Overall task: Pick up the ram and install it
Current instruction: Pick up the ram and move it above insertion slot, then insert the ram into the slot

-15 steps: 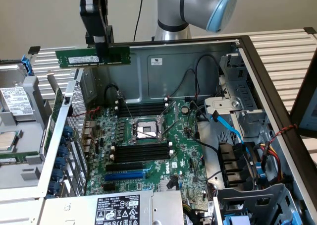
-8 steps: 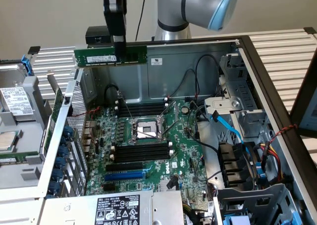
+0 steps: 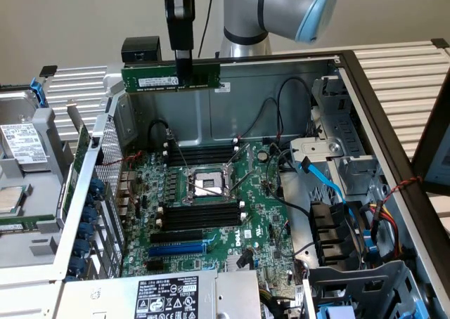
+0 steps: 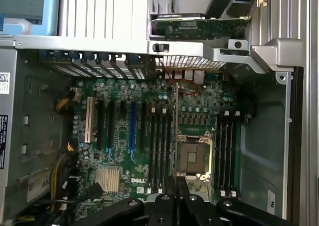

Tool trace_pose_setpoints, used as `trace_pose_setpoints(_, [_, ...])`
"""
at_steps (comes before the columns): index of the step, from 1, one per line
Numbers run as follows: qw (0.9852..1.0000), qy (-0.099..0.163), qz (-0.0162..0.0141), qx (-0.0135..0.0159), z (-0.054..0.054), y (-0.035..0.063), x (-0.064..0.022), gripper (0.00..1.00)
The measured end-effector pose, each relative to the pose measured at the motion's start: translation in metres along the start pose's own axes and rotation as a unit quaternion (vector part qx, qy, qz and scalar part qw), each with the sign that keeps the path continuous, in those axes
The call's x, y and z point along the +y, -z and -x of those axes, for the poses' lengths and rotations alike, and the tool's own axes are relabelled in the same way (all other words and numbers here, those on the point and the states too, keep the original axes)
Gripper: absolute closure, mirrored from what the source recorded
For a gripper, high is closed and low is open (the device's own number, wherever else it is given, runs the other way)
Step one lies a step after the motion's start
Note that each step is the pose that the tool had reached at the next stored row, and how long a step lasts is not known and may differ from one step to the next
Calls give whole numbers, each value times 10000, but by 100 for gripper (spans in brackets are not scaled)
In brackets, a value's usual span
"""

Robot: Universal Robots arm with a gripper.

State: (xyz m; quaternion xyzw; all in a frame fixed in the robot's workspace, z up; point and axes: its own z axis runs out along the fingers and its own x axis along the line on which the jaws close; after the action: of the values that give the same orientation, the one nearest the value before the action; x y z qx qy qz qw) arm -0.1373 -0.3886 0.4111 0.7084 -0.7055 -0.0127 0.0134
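The pincer (image 3: 182, 76) hangs from the arm (image 3: 281, 10) over the open computer case (image 3: 281, 101), and its two dark fingers are clamped on the ram (image 3: 151, 79). The grip sits a little past the middle of the stick, towards the exterior view's right. The ram is held level in the air, its long edge horizontal and its white label strip facing the exterior camera. It is up at the height of the case's far rim, well apart from the board below and touching nothing but the fingers.

Down inside the case lies the green motherboard (image 3: 267, 213), flat on the bottom. The metal processor socket (image 3: 207, 185) sits near its middle. One bank of long black memory slots (image 3: 200, 217) with white end clips runs just on the near side of the socket, and another bank (image 3: 204, 154) runs on the far side. A blue cable (image 3: 330, 182) curves down through the drive bay on the exterior view's right.

From the wrist camera the pincer (image 4: 175, 198) looks straight down on the same motherboard (image 4: 119, 136). The socket (image 4: 192, 156) lies just beyond the fingertips, with slot banks (image 4: 159, 141) on either side of it
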Motion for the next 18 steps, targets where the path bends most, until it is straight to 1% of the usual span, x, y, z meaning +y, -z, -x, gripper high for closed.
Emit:
trace_pose_setpoints(3, [10000, 11, 0, -8, 0, -26, -22, 87])
trace_pose_setpoints(7, [10000, 37, -1, -8, 0, -71, -49, 87])
trace_pose_setpoints(8, [10000, 41, -7, -7, 0, -80, -51, 87])
trace_pose_setpoints(13, [10000, 56, -19, -7, 0, -124, -83, 87])
trace_pose_setpoints(17, [10000, 56, -14, -7, -1, -134, -97, 87])
trace_pose_setpoints(18, [10000, 57, -15, -6, 3, -194, -98, 87])
